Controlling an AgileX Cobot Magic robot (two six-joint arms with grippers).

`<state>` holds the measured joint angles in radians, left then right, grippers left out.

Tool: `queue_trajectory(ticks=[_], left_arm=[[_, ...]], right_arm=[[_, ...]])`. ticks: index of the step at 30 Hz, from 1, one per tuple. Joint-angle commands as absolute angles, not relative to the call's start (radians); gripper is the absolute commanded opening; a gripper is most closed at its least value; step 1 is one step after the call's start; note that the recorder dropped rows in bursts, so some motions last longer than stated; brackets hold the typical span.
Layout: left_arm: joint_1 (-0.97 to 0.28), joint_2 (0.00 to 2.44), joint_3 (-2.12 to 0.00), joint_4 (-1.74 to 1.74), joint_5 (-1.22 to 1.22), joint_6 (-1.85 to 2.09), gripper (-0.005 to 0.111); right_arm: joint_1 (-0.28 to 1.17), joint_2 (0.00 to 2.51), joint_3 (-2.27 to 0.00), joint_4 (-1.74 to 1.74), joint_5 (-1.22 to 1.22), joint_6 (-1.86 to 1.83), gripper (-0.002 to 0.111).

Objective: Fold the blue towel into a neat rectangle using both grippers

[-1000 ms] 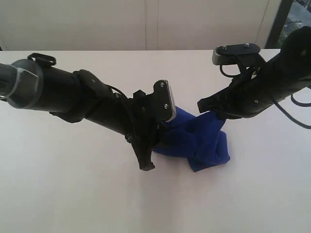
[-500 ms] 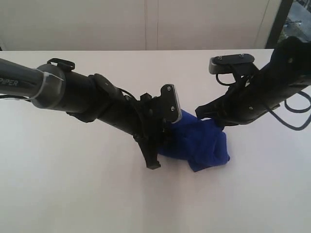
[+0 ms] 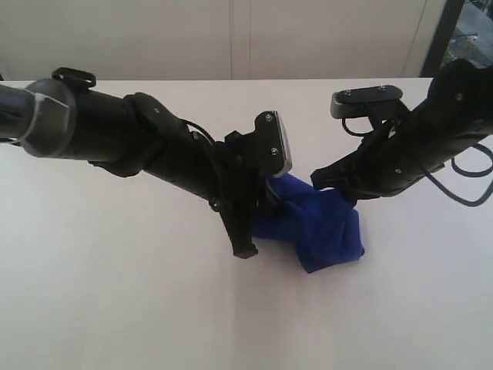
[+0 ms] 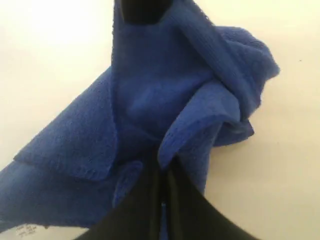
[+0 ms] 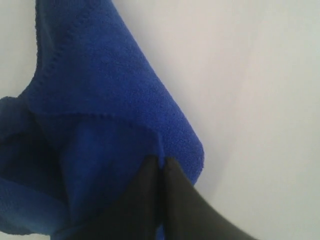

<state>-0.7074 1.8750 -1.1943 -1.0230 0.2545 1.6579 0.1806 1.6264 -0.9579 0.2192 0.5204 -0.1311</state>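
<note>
Your towel (image 3: 316, 227) is sitting bunched in a rumpled heap on the table (image 3: 115, 308), caught between your left gripper (image 4: 161, 170) and right gripper (image 5: 161, 162). The left gripper is pinching a fold, jaws closed tight on cloth, the heap spreading ahead of its tips. The right gripper is clamping a stitched edge, towel draping just beyond its tips.

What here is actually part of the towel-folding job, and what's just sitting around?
Part of the job:
blue towel, bunched up on the table
left gripper, shut on the towel
right gripper, shut on another part of it

Just there:
white table, otherwise bare in view
wall behind it
</note>
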Motion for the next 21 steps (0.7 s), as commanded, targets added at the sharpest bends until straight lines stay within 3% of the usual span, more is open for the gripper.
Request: queue_trajectory(ticks=[1, 10, 21], left_arm=[[-0.709, 1.789, -1.153, -0.786, 0.317, 1.464, 0.000], [-0.709, 1.735, -1.146, -0.023, 0.676, 0.908, 0.000], [-0.709, 1.735, -1.077, 0.102, 0.708, 0.831, 0.000]], right_arm=[[0.155, 1.560, -0.968, 0.197, 0.521, -0.125, 0.000], [0.116, 1.421, -0.968, 0.176, 0.576, -0.127, 0.000], [0.116, 1.450, -0.964, 0.130, 0.647, -0.131, 0.000]])
